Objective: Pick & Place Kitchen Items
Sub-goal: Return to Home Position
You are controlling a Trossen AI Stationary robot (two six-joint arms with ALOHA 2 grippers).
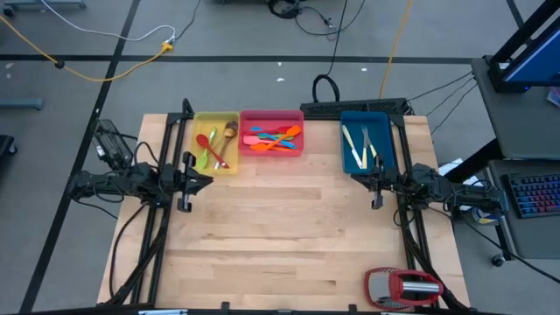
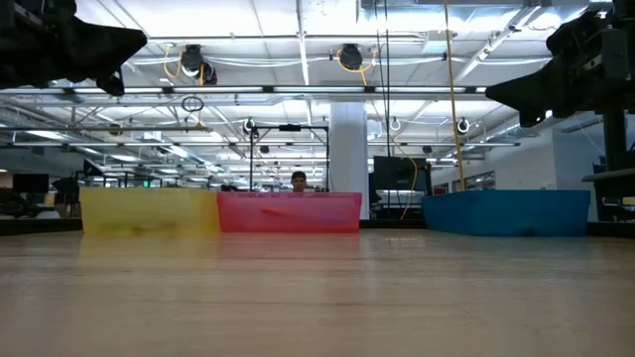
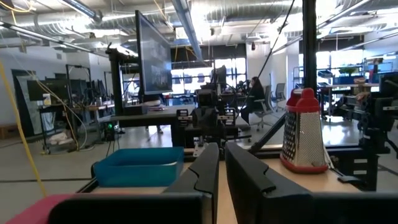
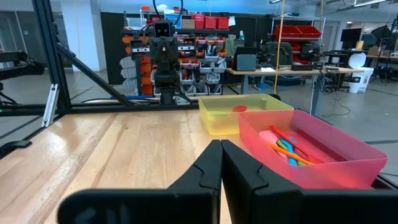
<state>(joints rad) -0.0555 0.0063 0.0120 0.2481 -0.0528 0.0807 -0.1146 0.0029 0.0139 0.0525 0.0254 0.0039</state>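
Nearest the front edge sits a red-and-silver grater (image 1: 404, 286), well apart from everything else on the wooden surface (image 1: 280, 236). Farther in, the left gripper (image 3: 222, 149) and right gripper (image 4: 221, 144) hang at opposite sides, pointing inward at each other with the arms folded low. Each one's fingers are pressed together with nothing between them. Along the far edge, the spoons (image 1: 214, 147) lie in the yellow tray (image 1: 215, 114), the spatulas (image 1: 276, 138) in the pink tray (image 1: 271, 113) and the knives (image 1: 360, 147) in the blue tray (image 1: 364, 114). These utensils look light, stiff and smooth. A pinch across the mid-handle would likely hold best, since they lie flat and could skid
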